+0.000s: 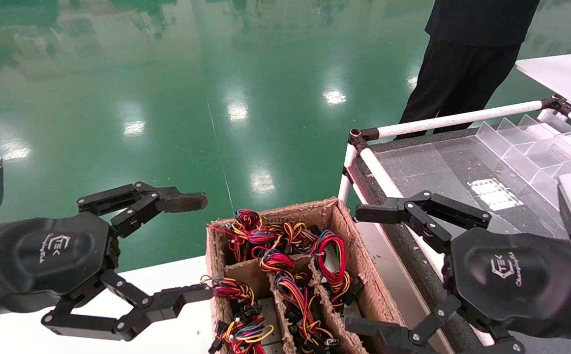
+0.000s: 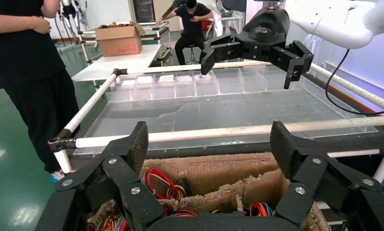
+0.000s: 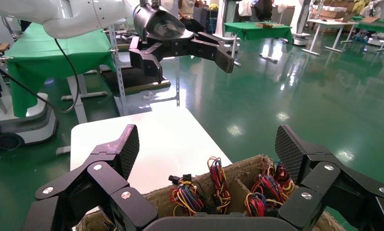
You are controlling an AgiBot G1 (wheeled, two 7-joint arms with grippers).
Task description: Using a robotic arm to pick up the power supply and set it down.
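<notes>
A brown cardboard divided box (image 1: 346, 231) stands between my two grippers. Its compartments hold several power supplies, of which mainly the looped wire bundles show: one red loop (image 1: 332, 260), also in the left wrist view (image 2: 158, 183), and many other bundles. Their grey bodies are mostly hidden. My left gripper (image 1: 192, 248) hovers open at the box's left side, nothing between its fingers (image 2: 137, 144). My right gripper (image 1: 364, 270) is open at the box's right side, also empty, its fingers (image 3: 127, 149) wide apart. The silver-white robotic arm (image 2: 334, 19) shows behind each gripper.
The box rests on a white table (image 1: 177, 280). On the right stands a cart with a white tube frame (image 1: 457, 118), a dark deck and a clear divided tray (image 1: 536, 147). A person in black (image 1: 462, 64) stands behind the cart. Green floor lies beyond.
</notes>
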